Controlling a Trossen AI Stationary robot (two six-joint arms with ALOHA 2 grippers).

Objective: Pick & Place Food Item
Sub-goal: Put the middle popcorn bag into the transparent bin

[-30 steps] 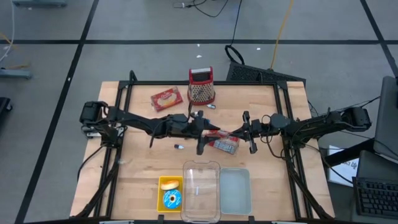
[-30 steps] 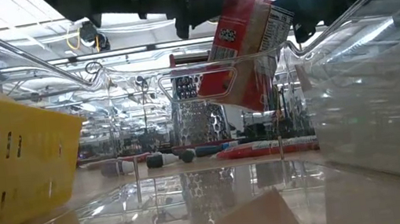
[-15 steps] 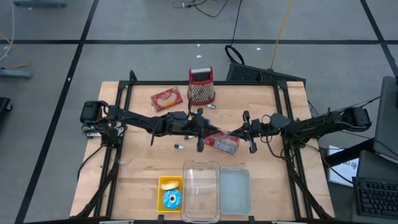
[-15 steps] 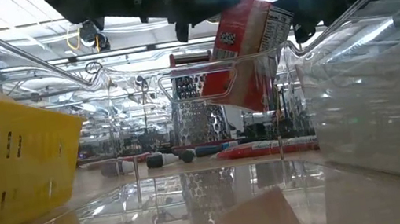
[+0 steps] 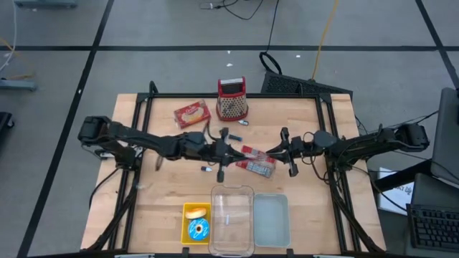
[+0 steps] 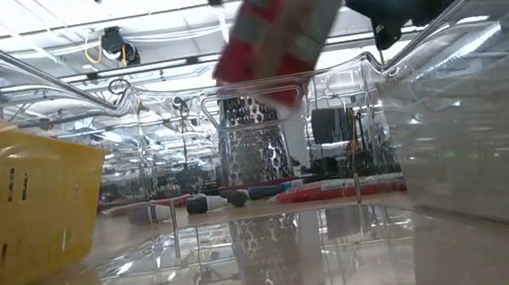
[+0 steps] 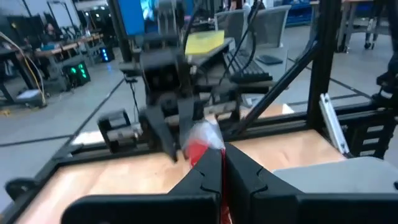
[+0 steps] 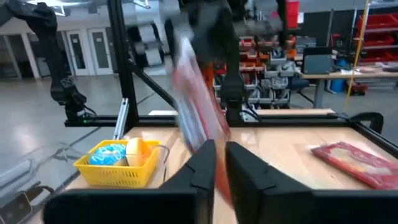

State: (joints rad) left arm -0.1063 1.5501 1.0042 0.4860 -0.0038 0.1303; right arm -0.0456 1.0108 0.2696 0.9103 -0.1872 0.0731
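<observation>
This looks like a robotics lab or workshop. The wooden table point(image 5: 165, 201) sits on a grey floor marked with dark tape lines point(image 5: 93, 54), with cables point(image 5: 326, 32) trailing behind it. Beyond stand red parts bins point(image 8: 373, 28), a desk with monitor point(image 8: 317, 62), and what may be another robot arm point(image 8: 59, 56) at far left.

The food item is a flat red packet point(image 5: 254, 159) with white printed panels (the print is too blurred to read). It is hanging in the air above the middle of the wooden table, not touching the board, and it is tilting in the low view point(image 6: 279, 20). It is held up just behind the clear container point(image 5: 232, 218), between the two arms.
</observation>
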